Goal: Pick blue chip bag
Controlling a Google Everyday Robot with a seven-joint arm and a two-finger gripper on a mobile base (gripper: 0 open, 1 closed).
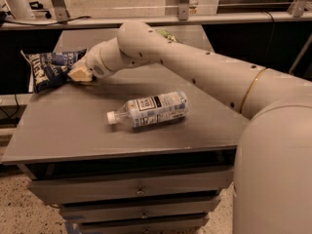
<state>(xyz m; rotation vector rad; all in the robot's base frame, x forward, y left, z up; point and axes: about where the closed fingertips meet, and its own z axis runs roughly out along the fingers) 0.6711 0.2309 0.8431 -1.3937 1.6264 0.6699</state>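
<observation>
So the surface is a grey flat-topped table [73, 126] with a stack of shut drawers [141, 189] under it, little knobs on the fronts, so whatever's in them is hidden. It stands on a speckled floor [19, 213]. Along the far side runs a metal rail [195, 19] with uprights, and it's dark below that.

The big white arm [195, 67] reaches in from the right, across the far half of the table. The gripper [80, 73] sits at the far left, right up against the blue chip bag [48, 69]. Honestly can't tell if it's pinching the bag or just touching it. The bag is at the far left corner, crumpled, white lettering showing, and its left end sticks out past the table edge.

Middle of the table there's a clear plastic water bottle [151, 110] lying on its side, white cap pointing left, label facing up, well apart from the bag. Something green [167, 34] peeks out just behind the arm at the far edge.
</observation>
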